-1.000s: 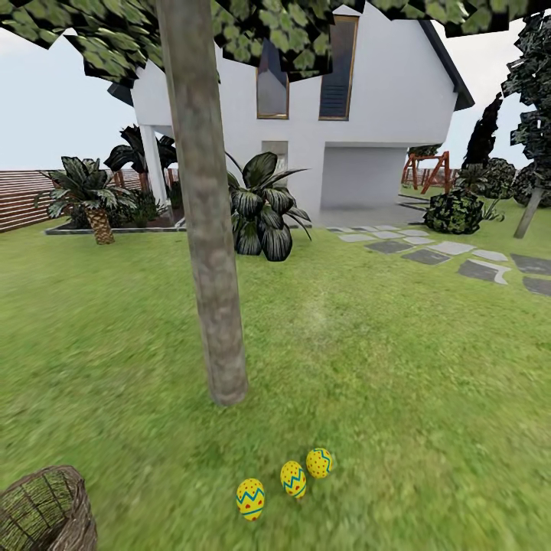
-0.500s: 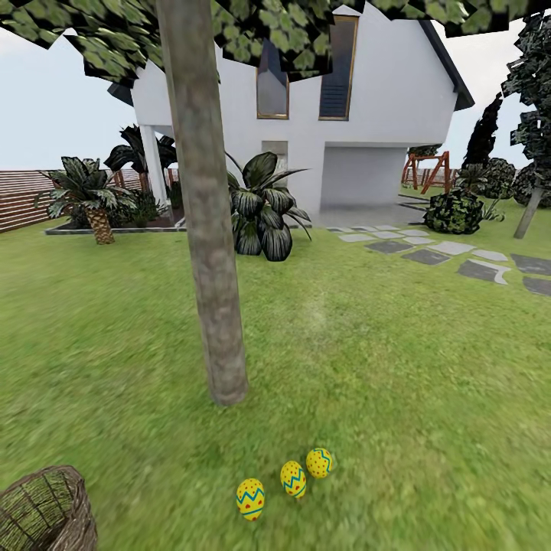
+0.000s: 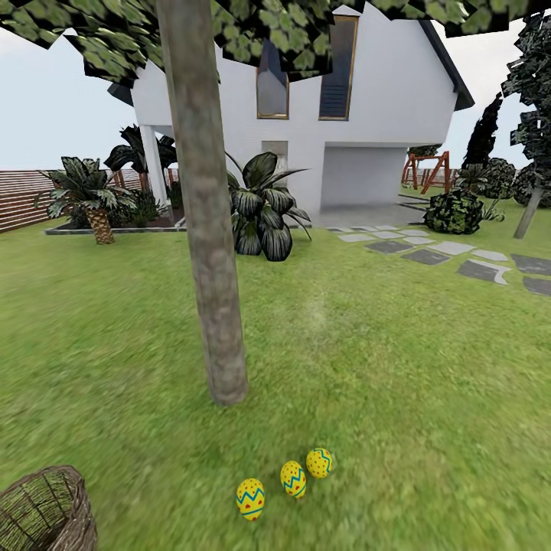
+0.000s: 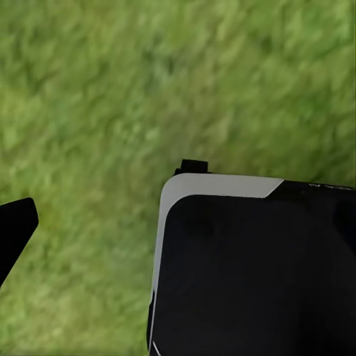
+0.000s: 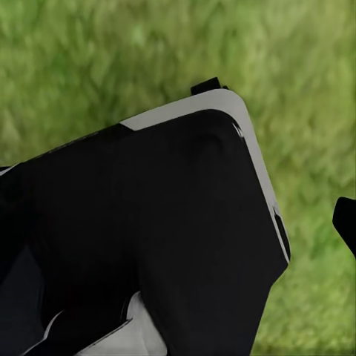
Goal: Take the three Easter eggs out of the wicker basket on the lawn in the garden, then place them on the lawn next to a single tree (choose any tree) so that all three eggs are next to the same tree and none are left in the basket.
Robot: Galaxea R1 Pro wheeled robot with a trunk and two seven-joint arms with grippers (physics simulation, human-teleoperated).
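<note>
So all three eggs (image 3: 293,480) are sitting on the lawn (image 3: 398,367) near the tree (image 3: 207,229), basket (image 3: 46,511) off left; can't tell either claw's state.

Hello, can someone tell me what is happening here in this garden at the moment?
Nothing is being handled right now. Three Easter eggs lie in a row on the lawn close to the foot of a tree. The wicker basket stands apart on the grass at the lower left, and the part of it in view holds no egg. Both wrist cameras look down at grass past dark robot parts.
</note>
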